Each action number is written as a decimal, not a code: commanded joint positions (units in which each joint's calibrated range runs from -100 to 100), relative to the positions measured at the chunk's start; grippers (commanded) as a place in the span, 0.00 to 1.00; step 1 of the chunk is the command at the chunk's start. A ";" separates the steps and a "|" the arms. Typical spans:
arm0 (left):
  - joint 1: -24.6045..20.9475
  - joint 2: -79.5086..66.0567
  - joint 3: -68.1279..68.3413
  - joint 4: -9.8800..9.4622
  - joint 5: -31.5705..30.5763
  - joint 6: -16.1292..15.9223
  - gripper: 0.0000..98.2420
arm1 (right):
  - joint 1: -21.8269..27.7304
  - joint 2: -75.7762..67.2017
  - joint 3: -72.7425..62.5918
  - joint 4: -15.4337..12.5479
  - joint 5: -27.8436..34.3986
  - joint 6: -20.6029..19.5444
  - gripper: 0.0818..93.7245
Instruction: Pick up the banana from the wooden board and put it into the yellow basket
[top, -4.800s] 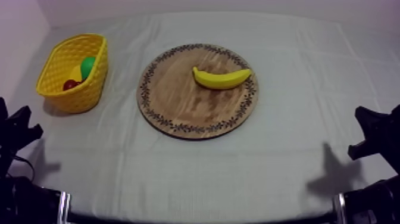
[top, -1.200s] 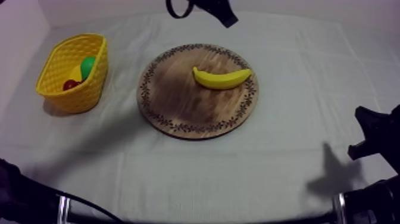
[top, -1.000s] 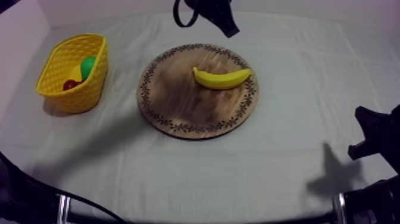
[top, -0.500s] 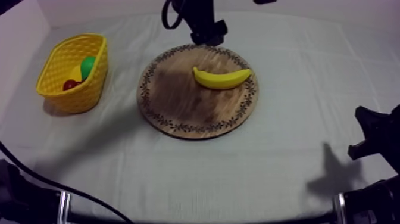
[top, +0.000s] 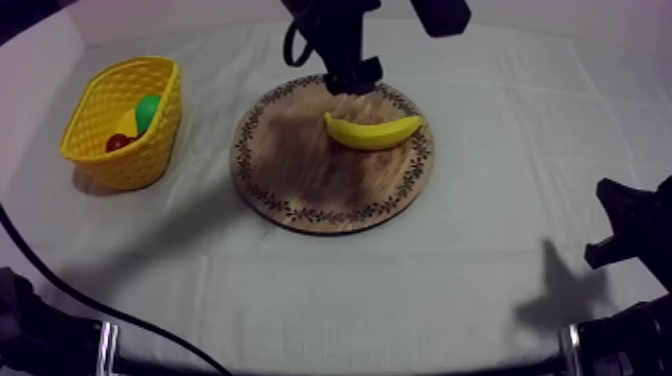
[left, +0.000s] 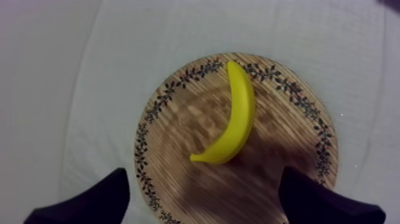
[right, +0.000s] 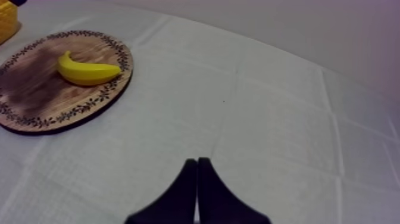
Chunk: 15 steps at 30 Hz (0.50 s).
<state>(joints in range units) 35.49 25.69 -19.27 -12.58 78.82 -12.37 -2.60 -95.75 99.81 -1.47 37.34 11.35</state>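
Top view, at 9 o'clock of the bench (top: 480, 280): yellow basket (top: 130, 160), small red fruit (top: 118, 143) inside. At centre: wooden board (top: 310, 180), banana (top: 372, 131) lying on it toward 2 o'clock. Over the board's 12 o'clock rim: left fingers (top: 352, 78), spread apart. At 4 o'clock: right fingers (top: 612, 225), pressed together.

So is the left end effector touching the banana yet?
Apart. In the left wrist view the left end effector, fingers open, stands clear of the banana, bare wooden board between.
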 joint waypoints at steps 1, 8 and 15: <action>-0.01 1.39 0.10 -0.14 -0.34 -0.09 0.96 | 0.00 0.00 -0.03 -0.02 0.00 0.01 0.00; -0.29 7.28 0.55 -0.39 -3.08 -0.88 0.93 | 0.00 0.00 -0.03 -0.02 0.00 0.01 0.00; -0.54 14.15 0.25 -1.76 -6.34 -0.87 0.90 | 0.00 0.00 -0.03 -0.02 0.00 0.01 0.00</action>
<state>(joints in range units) 34.99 38.56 -18.89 -14.20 72.75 -13.21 -2.60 -95.75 99.81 -1.47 37.34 11.35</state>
